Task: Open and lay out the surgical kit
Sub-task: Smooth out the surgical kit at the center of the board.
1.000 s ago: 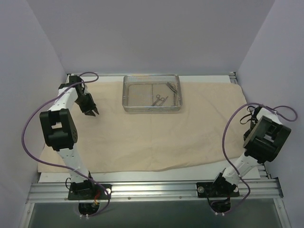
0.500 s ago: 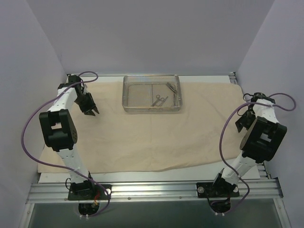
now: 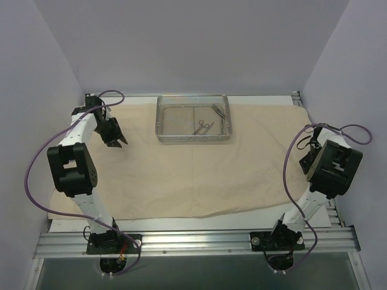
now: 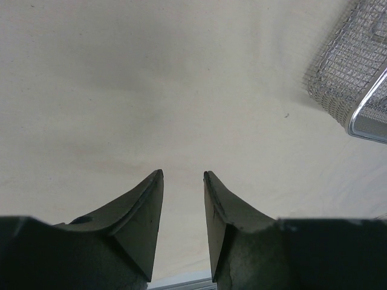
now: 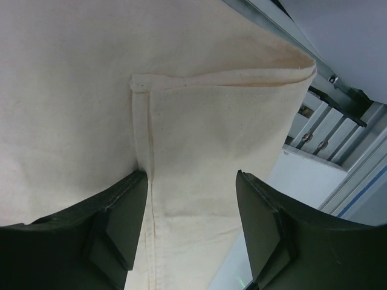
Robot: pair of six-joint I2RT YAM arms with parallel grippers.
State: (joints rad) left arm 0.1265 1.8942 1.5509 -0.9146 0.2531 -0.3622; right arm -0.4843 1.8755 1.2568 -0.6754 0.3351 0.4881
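Cloth (image 3: 193,175) spread flat on surface (image 3: 181,225). Tray (image 3: 162,121) on cloth, long axis left-right, instruments (image 3: 204,127) in its right half. Left end effector (image 4: 183,174): jaws apart, empty, over bare cloth; tray ahead-right, so left arm judged nearer. Right end effector (image 5: 190,175): jaws apart, empty, above folded corner (image 5: 224,78) beside surface edge. Bare cloth between the two for laying out.

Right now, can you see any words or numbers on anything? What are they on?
None: no word, number or sign can be read in any view.
The cloth, the wire tray and the little metal tools in it are plain.
The black arm parts show no label that I can make out.
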